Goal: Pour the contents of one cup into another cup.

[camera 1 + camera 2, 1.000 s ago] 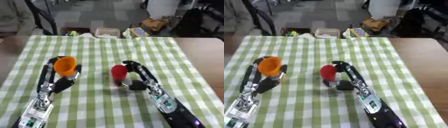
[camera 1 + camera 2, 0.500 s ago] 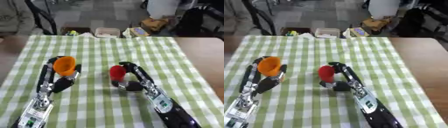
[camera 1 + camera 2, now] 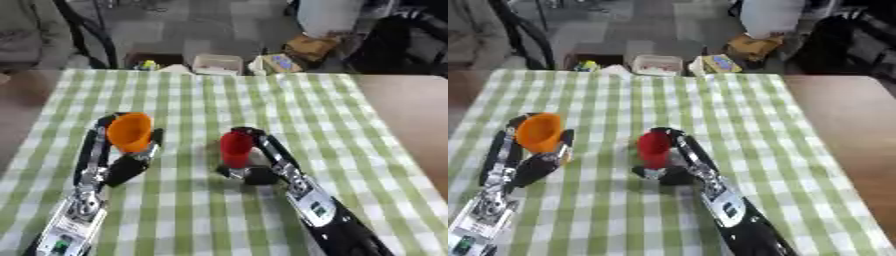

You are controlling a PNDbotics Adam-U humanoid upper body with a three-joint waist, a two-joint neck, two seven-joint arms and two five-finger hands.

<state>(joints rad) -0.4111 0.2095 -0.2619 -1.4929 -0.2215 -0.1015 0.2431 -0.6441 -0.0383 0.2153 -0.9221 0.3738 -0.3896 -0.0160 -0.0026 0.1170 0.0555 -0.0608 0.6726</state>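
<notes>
You have both cups in hand over the green-checked table [image 3: 262, 105]: the left hand [image 3: 118, 162] has its fingers curled round the orange cup [image 3: 129, 131], which is tipped so its open mouth faces up toward the camera, and the right hand [image 3: 258, 162] is closed round the red cup [image 3: 235, 148], which stands roughly upright at about the middle of the cloth. The two cups are well apart, orange to the left, red to the right. Judging by their look, both are small, thin-walled plastic cups: light, stiff enough to keep shape, smooth and probably slippery, so a hold around the mid-wall with the thumb opposite the fingers seems the safest place, away from the rim you pour over. Whatever is inside cannot be made out in either view, so treat the load as unknown and tilt slowly. Compared with a second ago, the right hand and its red cup sit slightly further left and a touch lower over the cloth, closing part of the gap to the orange cup; the left hand and orange cup look practically unchanged in pose and tilt. No pouring contact yet, rims not over one another. The boxes and clutter on the floor beyond the far table edge play no part.
</notes>
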